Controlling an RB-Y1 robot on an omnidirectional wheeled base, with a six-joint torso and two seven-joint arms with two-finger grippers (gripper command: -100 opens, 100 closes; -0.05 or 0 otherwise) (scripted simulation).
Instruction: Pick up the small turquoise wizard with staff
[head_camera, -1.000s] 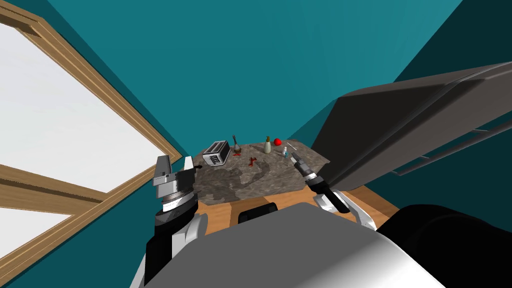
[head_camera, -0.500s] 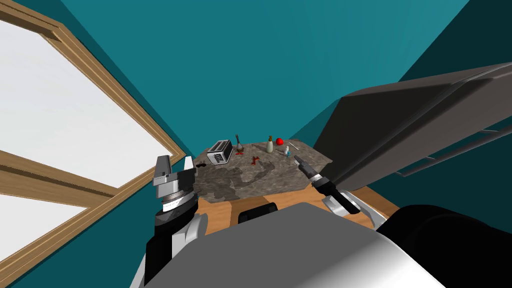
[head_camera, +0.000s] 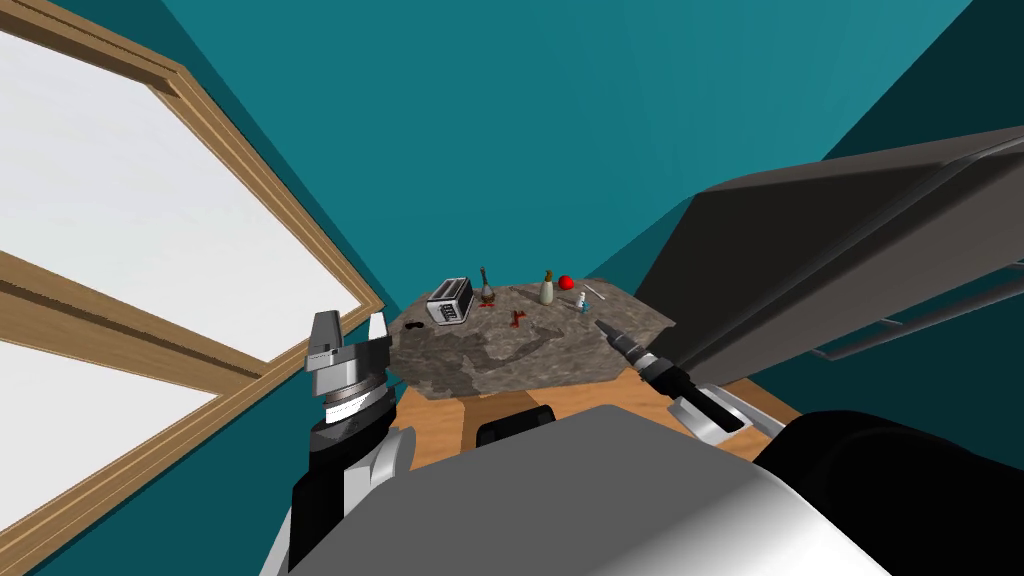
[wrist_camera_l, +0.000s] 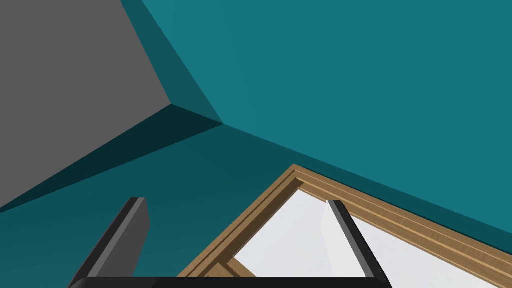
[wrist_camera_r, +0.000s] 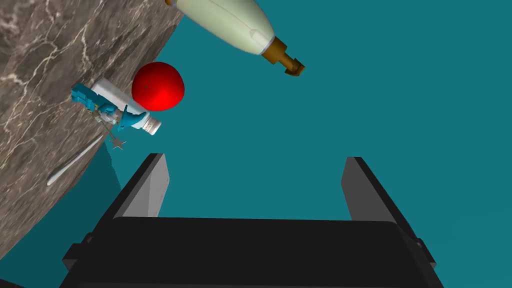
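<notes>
Two fingers, right gripper (wrist_camera_r: 255, 159): spread wide apart, nothing between them, nothing held.
Right gripper, position (head_camera: 603, 327): over the right part of the countertop, pointing toward its far edge.
Turquoise wizard (wrist_camera_r: 107, 107): upright on the countertop with its star-tipped staff, ahead of the right gripper and outside the span of the fingers, apart from both; in the head view (head_camera: 582, 304) it stands near the far right corner.
White bottle (wrist_camera_r: 111, 91): just beside the wizard, partly hidden behind it.
Red ball (wrist_camera_r: 157, 86): close behind the wizard and white bottle.
Pale bottle (wrist_camera_r: 225, 20): brown neck, farther along the counter.
Silver utensil (wrist_camera_r: 75, 162): lying flat near the wizard.
Countertop (head_camera: 520, 360): dark veined stone.
Toaster (head_camera: 450, 301): at the far left of the countertop.
Left gripper (head_camera: 351, 325): raised beside the countertop's left edge, fingers wide apart, empty.
</notes>
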